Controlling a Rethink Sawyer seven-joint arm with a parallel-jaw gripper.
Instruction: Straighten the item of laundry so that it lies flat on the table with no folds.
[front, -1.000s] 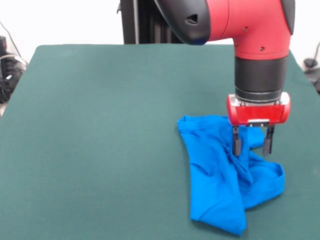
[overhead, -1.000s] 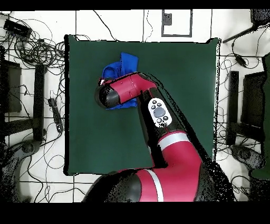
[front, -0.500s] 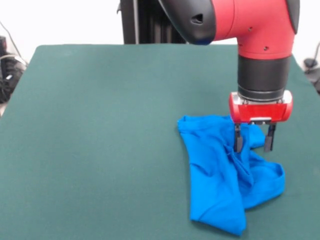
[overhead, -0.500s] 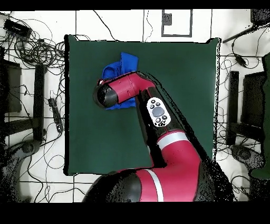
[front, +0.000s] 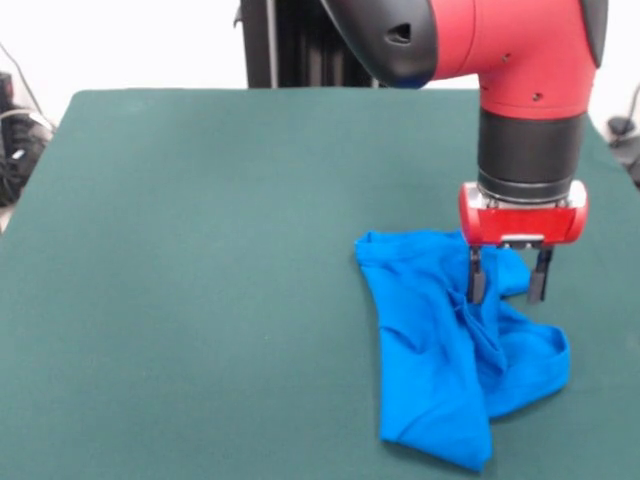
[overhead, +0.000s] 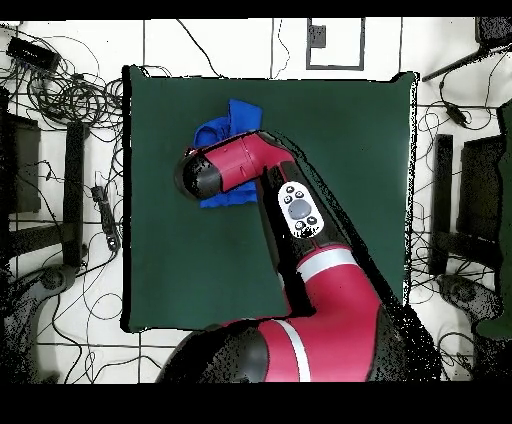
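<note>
Gripper, fingers parted and holding nothing, hangs over the T-shirt's bunched far edge; the crumpled length trails nearer the camera beneath it.

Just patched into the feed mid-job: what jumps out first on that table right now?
The bright blue T-shirt stands out against the dark green table: it lies crumpled and folded over itself near the front view's lower right, far from flat. Right above its upper part hangs the red and black arm, its pincer open, with two dark fingers reaching down at the cloth. From overhead, the arm covers much of the shirt.
</note>
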